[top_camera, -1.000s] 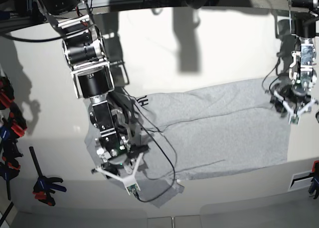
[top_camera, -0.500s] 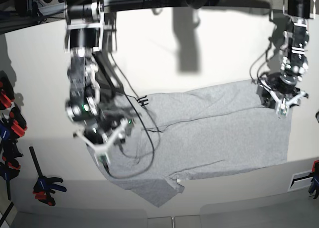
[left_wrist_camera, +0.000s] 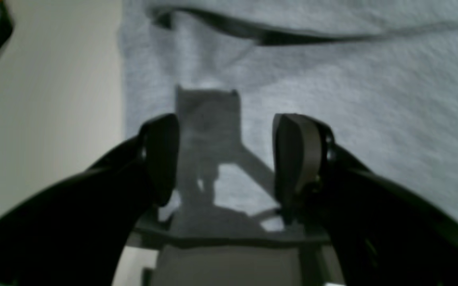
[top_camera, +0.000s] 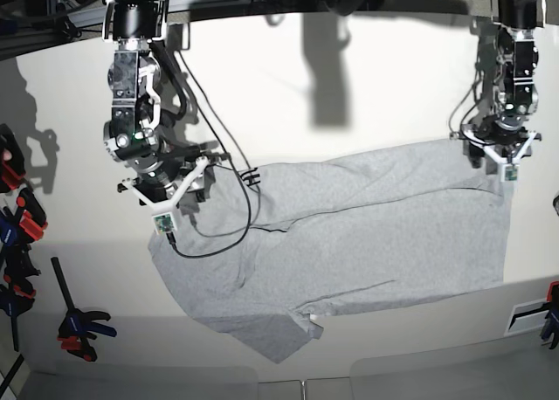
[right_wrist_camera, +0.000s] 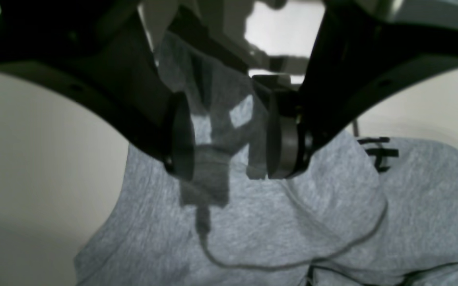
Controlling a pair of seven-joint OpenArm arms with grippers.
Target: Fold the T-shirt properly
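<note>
Both sets of jaws stood wide apart with nothing between them: the left gripper [left_wrist_camera: 225, 159] hung over cloth near the shirt's edge, and the right gripper [right_wrist_camera: 229, 139] hung over cloth beside black print. Both wrist views were soft and dim, so the dark fingers [left_wrist_camera: 159, 159] read only as rounded, matte shapes, and whether their tips touched the cloth could not be told. The T-shirt [top_camera: 349, 234] lay spread on the pale, smooth table [top_camera: 306, 86], below and between the two grippers; only a few strokes of its black lettering [right_wrist_camera: 376, 153] peeked out from a fold just right of the right jaws, too little to read. A thin dark cable [top_camera: 218, 234] trailed from the right gripper [top_camera: 166, 199] in a loop across the fabric. A second earlier that gripper had been over the shirt's near hem; it had since drawn back to the far corner. The left gripper [top_camera: 500, 155] had likewise moved slightly toward the far edge. The shirt was soft heather-grey knit, creased in long shallow ridges, with one corner folded under in a point.
</note>
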